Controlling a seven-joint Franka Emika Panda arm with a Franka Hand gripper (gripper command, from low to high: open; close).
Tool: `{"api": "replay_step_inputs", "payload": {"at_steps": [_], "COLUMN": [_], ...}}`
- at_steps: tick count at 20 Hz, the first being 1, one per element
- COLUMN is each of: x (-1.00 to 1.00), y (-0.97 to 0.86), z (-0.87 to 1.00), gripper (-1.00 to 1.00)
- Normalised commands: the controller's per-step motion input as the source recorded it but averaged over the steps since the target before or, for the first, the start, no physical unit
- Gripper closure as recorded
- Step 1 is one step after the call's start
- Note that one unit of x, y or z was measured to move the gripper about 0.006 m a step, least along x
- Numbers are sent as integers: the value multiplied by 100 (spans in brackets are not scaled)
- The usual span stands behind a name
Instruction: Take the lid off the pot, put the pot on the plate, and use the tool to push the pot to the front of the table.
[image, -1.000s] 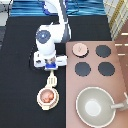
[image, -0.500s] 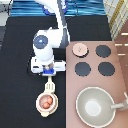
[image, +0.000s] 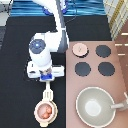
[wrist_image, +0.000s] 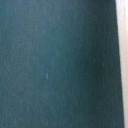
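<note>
End effector (image: 46, 76): white two-finger hand with a blue block, hanging over the large flat black tabletop (image: 17, 60); it is closed on the spatula.

Small cream-white slotted spatula (image: 47, 92): held by the end effector, reaching toward the exterior view's bottom, touching the pot.

Small pale pink round pot with reddish-brown interior (image: 44, 111): sitting uncovered on the flat cream round plate (image: 36, 114), beyond the spatula.

Small pale pink knobbed lid (image: 79, 49): resting on the pinkish-brown stove panel (image: 116, 56), up and right of the end effector.

Large grey-beige sink (image: 95, 105): sitting lower right.

Wrist view: showing dark surface and a pale strip along the right edge.
</note>
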Motion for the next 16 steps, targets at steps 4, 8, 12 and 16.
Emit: {"api": "replay_step_inputs", "payload": {"at_steps": [4,8,12,16], "x": [99,-19,-100,-100], "y": [-9,-19,-9,-15], "z": [47,14,9,6], "gripper": [100,100,100,100]}}
